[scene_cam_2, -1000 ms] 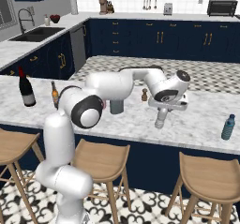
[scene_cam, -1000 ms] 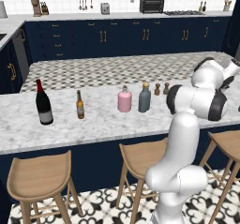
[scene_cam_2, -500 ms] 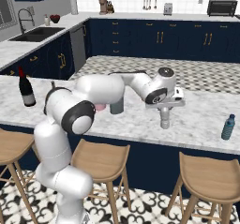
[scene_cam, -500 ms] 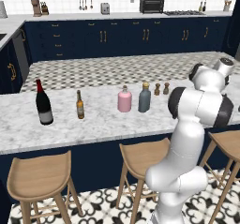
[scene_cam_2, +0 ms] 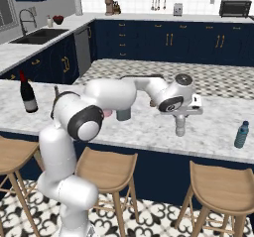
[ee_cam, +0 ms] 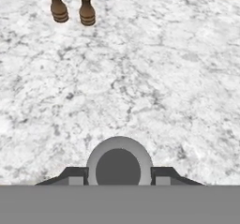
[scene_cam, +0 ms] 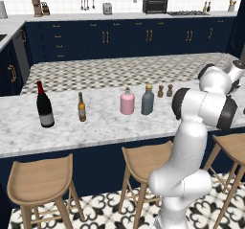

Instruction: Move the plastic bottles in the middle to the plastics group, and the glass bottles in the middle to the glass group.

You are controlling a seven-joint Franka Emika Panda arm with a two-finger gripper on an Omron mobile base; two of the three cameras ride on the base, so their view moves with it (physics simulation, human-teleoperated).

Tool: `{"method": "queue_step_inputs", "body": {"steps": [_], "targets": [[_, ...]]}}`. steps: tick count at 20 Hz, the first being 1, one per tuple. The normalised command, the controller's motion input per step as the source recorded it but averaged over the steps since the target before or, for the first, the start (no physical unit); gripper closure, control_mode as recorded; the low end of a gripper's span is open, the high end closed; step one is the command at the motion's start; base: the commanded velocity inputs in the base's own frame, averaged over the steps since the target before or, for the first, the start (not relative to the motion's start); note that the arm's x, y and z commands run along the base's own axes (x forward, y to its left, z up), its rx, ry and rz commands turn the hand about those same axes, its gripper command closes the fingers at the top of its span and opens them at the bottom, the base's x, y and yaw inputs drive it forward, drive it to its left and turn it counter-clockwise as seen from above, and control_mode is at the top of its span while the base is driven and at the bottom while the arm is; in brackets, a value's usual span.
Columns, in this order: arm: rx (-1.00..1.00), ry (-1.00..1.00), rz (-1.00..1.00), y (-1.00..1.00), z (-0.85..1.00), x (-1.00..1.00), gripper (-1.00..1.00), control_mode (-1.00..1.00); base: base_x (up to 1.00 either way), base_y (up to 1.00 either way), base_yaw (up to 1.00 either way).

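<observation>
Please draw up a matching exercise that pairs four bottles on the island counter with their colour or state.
Things:
1. wine bottle
2. amber bottle
3. squat bottle with a narrow neck
4. silvery-grey bottle

Descriptions:
A. pink, next to the slate-blue bottle
B. held upright between the fingers of the gripper
C. dark with a red top and pale label
D. small, slim and brown

Pairs: 1-C, 2-D, 3-A, 4-B

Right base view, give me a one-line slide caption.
Gripper clamps the silvery-grey bottle over the marble counter, blue bottle to the right.
</observation>
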Motion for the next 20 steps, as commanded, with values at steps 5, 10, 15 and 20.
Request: {"method": "queue_step_inputs", "body": {"steps": [5,10,15,20], "targets": [[0.05,0.00,-0.03,-0.66,0.00,0.00,1.00,-1.00,0.00,0.00,0.00],[0.03,-0.04,-0.05,-0.56,-0.16,0.00,1.00,-1.00,0.00,0.00,0.00],[0.00,-0.08,-0.03,-0.39,-0.04,-0.01,1.00,-1.00,0.00,0.00,0.00],[0.00,-0.11,-0.02,-0.28,-0.07,0.00,1.00,-1.00,0.00,0.00,0.00]]}}
